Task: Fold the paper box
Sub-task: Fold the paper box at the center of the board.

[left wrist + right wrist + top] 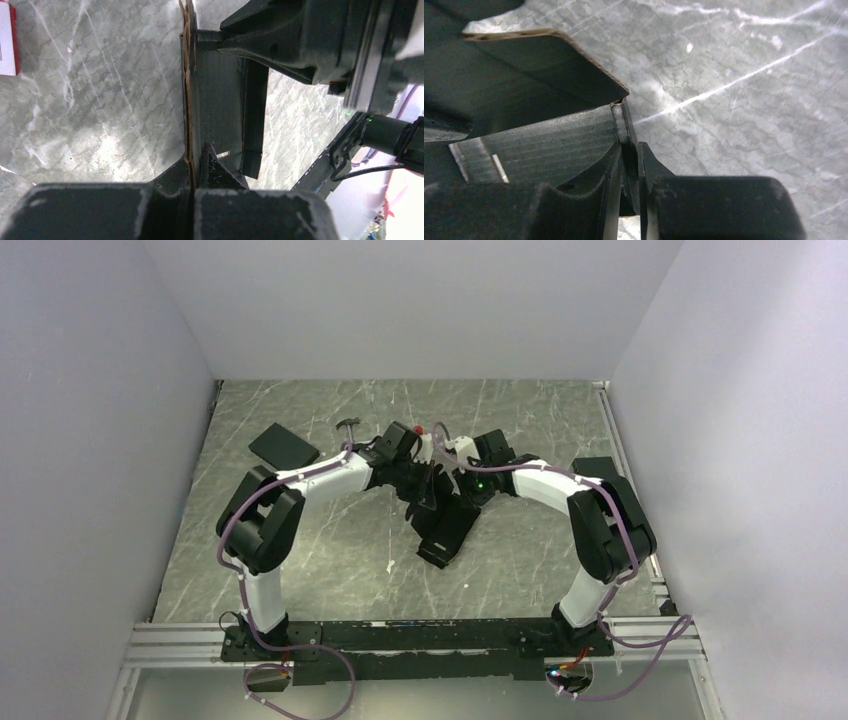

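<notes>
from the top camera you see one matte black cardboard paper box (442, 525), tilted, over the middle of the grey marbled table (330, 560), between your two arms. the left gripper (428, 486) and the right gripper (447, 480) meet at its far end; how wide they stand you cannot tell here. two plain black flat slabs lie apart from it, one at the far left (283, 447) and one at the right (592, 468), partly behind the arm.

from the left wrist, the left gripper (194, 162) is pressed together on the brown corrugated edge of the box (220, 100), and the right gripper (212, 42) pinches its far end. a white and red card (6, 40) has print too small to read.

from the right wrist, the right gripper (629, 150) is almost fully closed on a thin edge of the box (539, 145).
</notes>
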Robot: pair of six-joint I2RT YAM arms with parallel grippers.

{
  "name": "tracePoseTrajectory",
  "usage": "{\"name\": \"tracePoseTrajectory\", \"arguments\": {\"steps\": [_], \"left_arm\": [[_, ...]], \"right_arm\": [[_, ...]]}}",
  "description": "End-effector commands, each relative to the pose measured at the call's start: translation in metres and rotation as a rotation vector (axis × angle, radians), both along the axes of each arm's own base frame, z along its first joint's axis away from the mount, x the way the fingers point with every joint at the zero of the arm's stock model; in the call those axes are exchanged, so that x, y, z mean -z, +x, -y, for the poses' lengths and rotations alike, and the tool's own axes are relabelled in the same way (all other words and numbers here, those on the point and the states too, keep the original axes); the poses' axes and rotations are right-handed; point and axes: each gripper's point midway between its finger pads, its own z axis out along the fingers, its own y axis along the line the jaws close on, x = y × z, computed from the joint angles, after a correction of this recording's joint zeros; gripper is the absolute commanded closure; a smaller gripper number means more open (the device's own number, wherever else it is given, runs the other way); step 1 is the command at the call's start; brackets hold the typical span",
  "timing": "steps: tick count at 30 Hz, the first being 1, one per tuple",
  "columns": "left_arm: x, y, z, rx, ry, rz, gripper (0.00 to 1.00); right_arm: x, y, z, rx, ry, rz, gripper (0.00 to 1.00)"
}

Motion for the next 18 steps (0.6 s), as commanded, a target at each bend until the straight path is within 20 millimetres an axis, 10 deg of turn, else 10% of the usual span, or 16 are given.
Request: {"name": "tracePoseTrajectory", "arguments": {"steps": [1, 18], "left_arm": [[-0.053, 0.013, 0.021, -0.004, -0.200, 0.062, 1.00], [-0.081, 0.018, 0.005, -0.088, -0.280, 0.070, 0.57]], "right_arm": [[0.010, 0.005, 0.020, 0.003, -0.186, 0.106, 1.00], [0.004, 0.015, 0.026, 0.037, -0.257, 0.223, 1.00]]}}
